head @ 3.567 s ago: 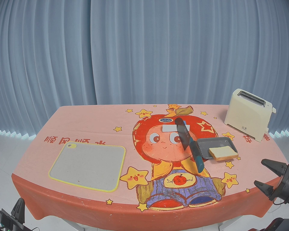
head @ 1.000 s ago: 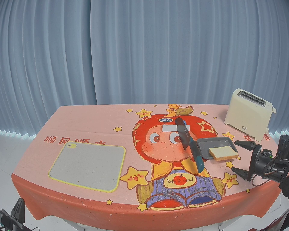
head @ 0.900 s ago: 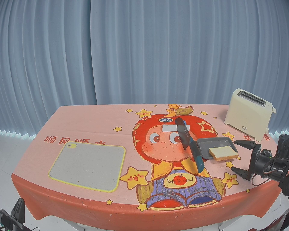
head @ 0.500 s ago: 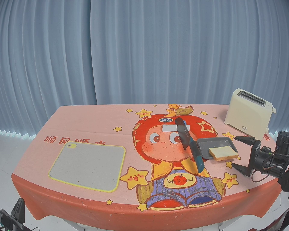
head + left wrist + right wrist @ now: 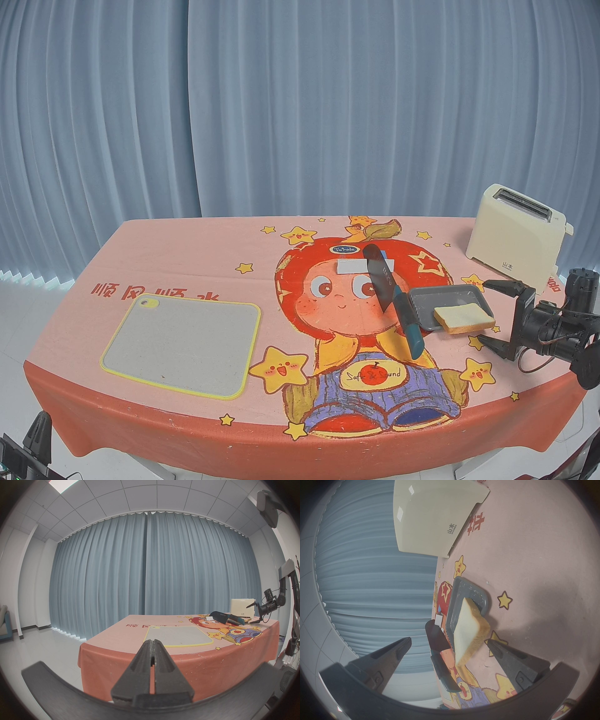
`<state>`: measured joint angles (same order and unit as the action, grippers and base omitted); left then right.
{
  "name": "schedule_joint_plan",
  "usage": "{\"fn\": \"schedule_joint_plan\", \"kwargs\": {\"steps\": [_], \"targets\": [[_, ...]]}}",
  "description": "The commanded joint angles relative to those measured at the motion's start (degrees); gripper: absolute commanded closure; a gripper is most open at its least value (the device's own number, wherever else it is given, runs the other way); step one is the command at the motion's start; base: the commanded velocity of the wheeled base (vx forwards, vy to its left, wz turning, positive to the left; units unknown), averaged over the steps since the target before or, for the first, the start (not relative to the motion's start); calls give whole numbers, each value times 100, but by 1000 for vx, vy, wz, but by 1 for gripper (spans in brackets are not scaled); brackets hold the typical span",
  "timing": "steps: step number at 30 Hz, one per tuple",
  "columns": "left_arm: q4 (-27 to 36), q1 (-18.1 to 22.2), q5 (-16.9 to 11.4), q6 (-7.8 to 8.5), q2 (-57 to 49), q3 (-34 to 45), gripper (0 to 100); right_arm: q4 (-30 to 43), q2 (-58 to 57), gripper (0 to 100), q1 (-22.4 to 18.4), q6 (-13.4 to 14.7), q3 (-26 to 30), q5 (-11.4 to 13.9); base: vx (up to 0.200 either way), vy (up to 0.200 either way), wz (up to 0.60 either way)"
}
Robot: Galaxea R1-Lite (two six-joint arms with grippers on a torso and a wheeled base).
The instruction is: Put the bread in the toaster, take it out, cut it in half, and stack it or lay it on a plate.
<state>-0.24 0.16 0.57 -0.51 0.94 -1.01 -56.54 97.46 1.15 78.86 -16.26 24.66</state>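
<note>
Bread point(image 5: 464, 317) may get shoved off its plate point(image 5: 437, 295)
Head view, right of frame: my right pincer point(image 5: 485, 314), fingers apart, sits just beside the overhanging bread; a low finger could push it. Right wrist view: a thin corner bite might drop it. Left wrist view: left pincer point(image 5: 152, 645) together.

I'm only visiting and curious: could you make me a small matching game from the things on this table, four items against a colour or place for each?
Things:
1 bread
2 toaster
3 knife
4 cutting board

Descriptions:
A cream-coloured, far right
B grey with a yellow rim
C resting on the grey tray
D dark blade, teal handle

Pairs: 1-C, 2-A, 3-D, 4-B
</note>
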Motion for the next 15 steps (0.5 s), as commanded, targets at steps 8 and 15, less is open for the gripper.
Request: {"fn": "schedule_joint_plan", "kwargs": {"steps": [8,15], "targets": [[-2,2,4,-2,-32,101,100,-323,326,0,0,6,-9,-5,0,0,0],[-2,2,4,-2,-32,101,100,-323,387,100,0,6,35,4,0,0,0]]}}
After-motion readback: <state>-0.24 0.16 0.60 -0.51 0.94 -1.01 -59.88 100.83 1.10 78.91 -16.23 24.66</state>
